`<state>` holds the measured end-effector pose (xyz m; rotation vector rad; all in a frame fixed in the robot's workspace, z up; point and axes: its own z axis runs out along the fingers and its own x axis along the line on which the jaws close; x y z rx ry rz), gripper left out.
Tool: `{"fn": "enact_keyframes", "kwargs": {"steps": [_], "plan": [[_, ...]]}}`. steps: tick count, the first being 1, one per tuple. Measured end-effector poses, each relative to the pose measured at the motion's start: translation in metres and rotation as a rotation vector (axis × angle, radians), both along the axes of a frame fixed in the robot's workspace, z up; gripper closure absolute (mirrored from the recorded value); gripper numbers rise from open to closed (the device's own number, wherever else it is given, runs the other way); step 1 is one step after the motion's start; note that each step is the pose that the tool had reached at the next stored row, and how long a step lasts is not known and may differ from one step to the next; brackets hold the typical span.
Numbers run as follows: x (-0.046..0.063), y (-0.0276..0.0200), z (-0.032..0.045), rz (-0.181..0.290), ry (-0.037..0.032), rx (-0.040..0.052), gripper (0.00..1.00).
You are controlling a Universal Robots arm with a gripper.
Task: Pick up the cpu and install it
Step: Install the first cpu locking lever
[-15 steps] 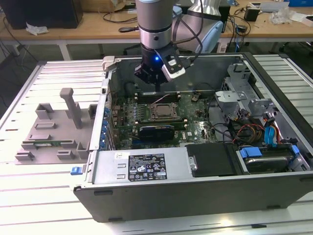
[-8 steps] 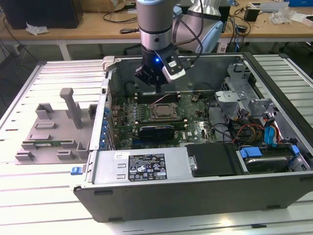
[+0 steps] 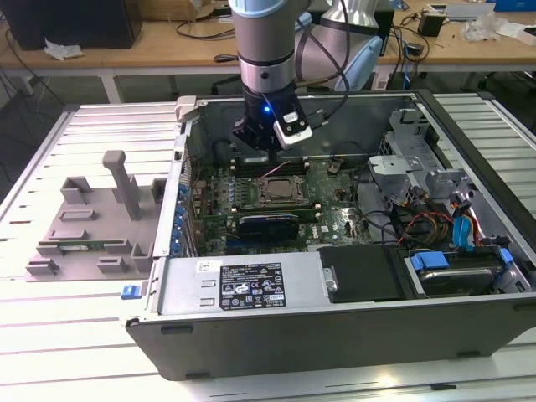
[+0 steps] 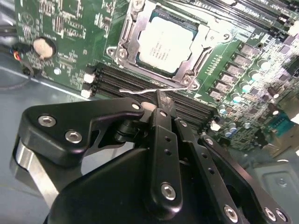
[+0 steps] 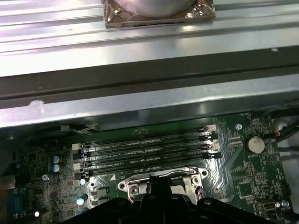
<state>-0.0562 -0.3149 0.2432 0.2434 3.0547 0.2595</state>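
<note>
The cpu (image 4: 164, 44) sits seated in the motherboard's metal-framed socket (image 4: 122, 46), silver top up, inside the open computer case (image 3: 251, 289) on the worktop (image 3: 75, 335). The claw (image 4: 161, 103) hovers just beside it, fingers pressed together, gripping nothing.

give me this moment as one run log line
cpu: seated in socket | end effector: above memory slots, beside socket, holding nothing | pc case: open

No text is legible. The black label (image 3: 251, 287) on the case and the cpu (image 4: 165, 45) carry unreadable print.
</note>
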Motion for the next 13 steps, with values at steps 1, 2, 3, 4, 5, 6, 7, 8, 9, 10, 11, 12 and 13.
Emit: {"fn": "enact_keyframes", "kwargs": {"steps": [1,2,3,4,5,6,7,8,9,10,11,12,13], "plan": [[0.000,0.0000,-0.0007,-0.011,0.0001,-0.0002,0.89],[0.001,0.0003,-0.0014,-0.017,0.0001,-0.0005,0.89],[0.001,0.0028,-0.0035,-0.021,0.0000,-0.0029,0.89],[0.001,0.0039,-0.0048,-0.021,-0.0001,-0.0063,0.89],[0.002,0.0042,-0.0061,-0.021,-0.0002,-0.0083,0.89],[0.002,0.0042,-0.0072,-0.021,-0.0009,-0.0085,0.89],[0.002,0.0042,-0.0089,-0.021,-0.0027,-0.0086,0.89],[0.002,0.0043,-0.0102,-0.021,-0.0067,-0.0085,0.89],[0.002,0.0042,-0.0109,-0.021,-0.0099,-0.0085,0.89],[0.002,0.0042,-0.0114,-0.021,-0.0113,-0.0085,0.89],[0.002,0.0042,-0.0113,-0.021,-0.0113,-0.0087,0.89],[0.002,0.0042,-0.0114,-0.021,-0.0113,-0.0086,0.89],[0.002,0.0050,-0.0120,-0.022,-0.0116,-0.0083,0.89]]}}
